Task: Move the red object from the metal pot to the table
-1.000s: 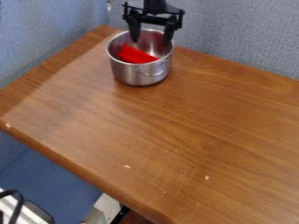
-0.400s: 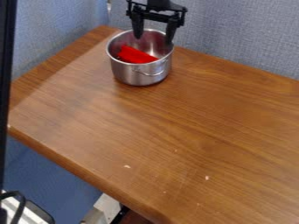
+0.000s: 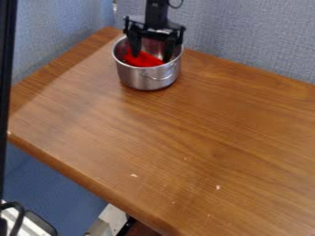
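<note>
Here the black gripper (image 3: 153, 46) points straight down over the metal pot (image 3: 149, 69), its two fingers (image 3: 133, 44) spread wide apart and reaching down to the pot's rim or just inside it. One finger stands at the left side of the pot's opening and the other at the right. Nothing is caught between them; the hand is released.

The red object (image 3: 144, 58) lies inside the pot, on its floor, showing as a bright red patch between and below the fingers. Whether a fingertip touches it cannot be told from this view.

The pot stands near the far edge of the table (image 3: 185, 138), close to the far left corner. Its shiny straight wall faces the camera. The rest of the brown wooden tabletop stretches toward the near edge, with a few tiny pale specks near the near right part. Behind the table rises a blue-grey wall (image 3: 246, 32).
</note>
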Controlling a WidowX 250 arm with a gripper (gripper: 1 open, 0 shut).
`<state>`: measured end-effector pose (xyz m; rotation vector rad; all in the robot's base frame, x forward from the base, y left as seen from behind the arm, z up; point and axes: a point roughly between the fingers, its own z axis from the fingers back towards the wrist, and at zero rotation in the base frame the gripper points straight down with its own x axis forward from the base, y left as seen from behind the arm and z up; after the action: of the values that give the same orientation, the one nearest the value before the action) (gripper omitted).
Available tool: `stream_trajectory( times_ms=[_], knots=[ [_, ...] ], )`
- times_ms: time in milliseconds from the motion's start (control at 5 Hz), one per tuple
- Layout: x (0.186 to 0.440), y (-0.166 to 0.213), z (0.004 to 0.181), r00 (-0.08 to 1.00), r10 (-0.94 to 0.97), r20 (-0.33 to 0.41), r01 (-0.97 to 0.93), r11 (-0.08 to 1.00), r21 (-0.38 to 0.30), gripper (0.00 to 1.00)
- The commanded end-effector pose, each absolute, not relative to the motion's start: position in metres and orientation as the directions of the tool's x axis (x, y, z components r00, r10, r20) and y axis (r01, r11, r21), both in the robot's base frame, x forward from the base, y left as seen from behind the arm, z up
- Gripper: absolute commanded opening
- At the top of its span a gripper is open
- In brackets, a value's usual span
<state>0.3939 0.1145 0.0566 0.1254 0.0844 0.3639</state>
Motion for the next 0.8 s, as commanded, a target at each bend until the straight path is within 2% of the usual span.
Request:
stream_trajectory(
  times_ms=[0, 200, 600],
  knots=[
    [0.394, 0.114, 0.080, 0.940, 0.340, 0.027, -0.340, 0.930, 0.142, 0.00],
    [0.390, 0.112, 0.077, 0.944, 0.327, 0.031, -0.328, 0.935, 0.135, 0.00],
    [0.386, 0.108, 0.090, 0.941, 0.335, 0.056, -0.339, 0.935, 0.108, 0.00]
  ],
)
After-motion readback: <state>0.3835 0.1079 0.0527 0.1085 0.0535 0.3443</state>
